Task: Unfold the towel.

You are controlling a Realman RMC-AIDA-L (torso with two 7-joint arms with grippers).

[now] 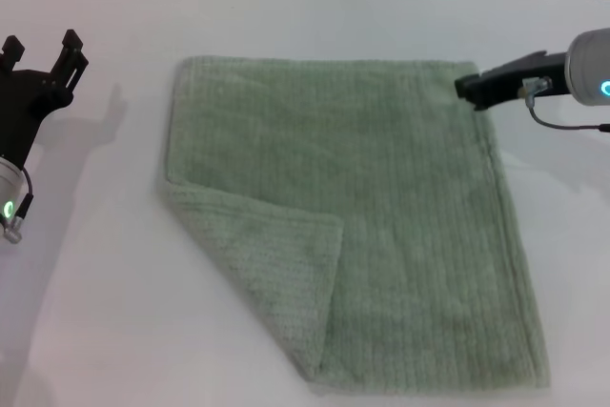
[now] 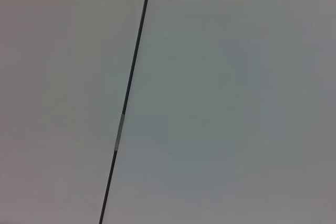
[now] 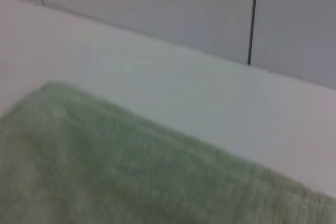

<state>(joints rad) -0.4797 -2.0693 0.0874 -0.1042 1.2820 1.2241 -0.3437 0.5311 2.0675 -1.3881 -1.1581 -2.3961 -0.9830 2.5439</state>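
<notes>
Head view: one towel [image 1: 381, 226], two claws

Towel [image 1: 381, 197] blurred in right wrist view, right gripper [image 1: 469, 88] tips perhaps touching its corner

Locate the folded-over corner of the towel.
Head view: the folded corner lies on the towel's near-left part, fuzzy side up, nearer the right gripper than the left gripper.

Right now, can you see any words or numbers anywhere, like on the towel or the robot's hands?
None: no words, numbers or labels show.
The towel is plain green, no tag visible.
The left gripper and right gripper are plain black.
The table is bare white.
</notes>
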